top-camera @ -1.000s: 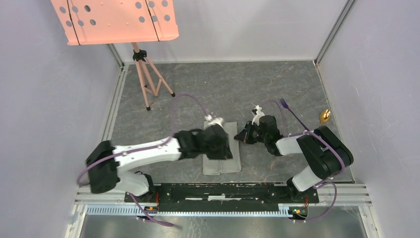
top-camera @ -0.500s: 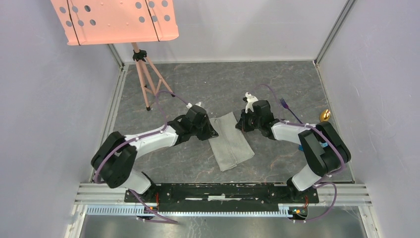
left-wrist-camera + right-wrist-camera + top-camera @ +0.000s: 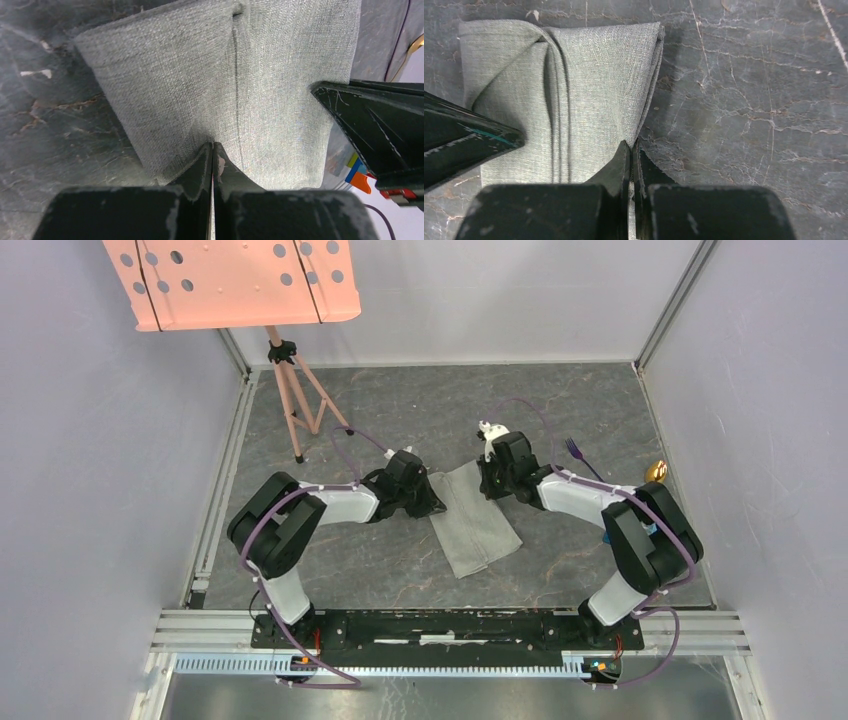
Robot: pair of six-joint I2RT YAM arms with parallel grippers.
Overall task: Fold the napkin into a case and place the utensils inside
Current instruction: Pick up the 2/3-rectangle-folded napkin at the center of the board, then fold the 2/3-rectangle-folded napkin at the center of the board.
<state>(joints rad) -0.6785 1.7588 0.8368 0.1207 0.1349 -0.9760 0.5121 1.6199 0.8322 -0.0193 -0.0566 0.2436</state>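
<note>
the light grey woven cloth napkin (image 3: 474, 525) lies folded into a narrow long strip on the dark marbled stone-look table (image 3: 400, 410). it is turned at a slant, and its far end sits between the two sets of jaws. in the left wrist view a fold seam runs down the napkin (image 3: 240, 85) straight ahead of the jaws. in the right wrist view layered folds run along the cloth (image 3: 574, 95), just left of the jaws.

the left gripper (image 3: 436, 506) is at the far left corner of the strip. its jaws are pressed together on the cloth edge, which puckers up into the fingertips (image 3: 212, 150). the right gripper (image 3: 487, 485) is at the far right corner, with its jaws pinched on the folded edge (image 3: 630, 147). the two grippers face each other across the width of the strip.

beyond and to the right of the right gripper's jaws lies a thin purple plastic fork (image 3: 580, 455), well apart from the napkin. a small spoon with a gold bowl (image 3: 656, 473) lies further right, near the side wall.

far to the left, beyond the left gripper's jaws, a salmon-pink perforated panel (image 3: 230, 280) stands on a pink tripod (image 3: 295, 390).
</note>
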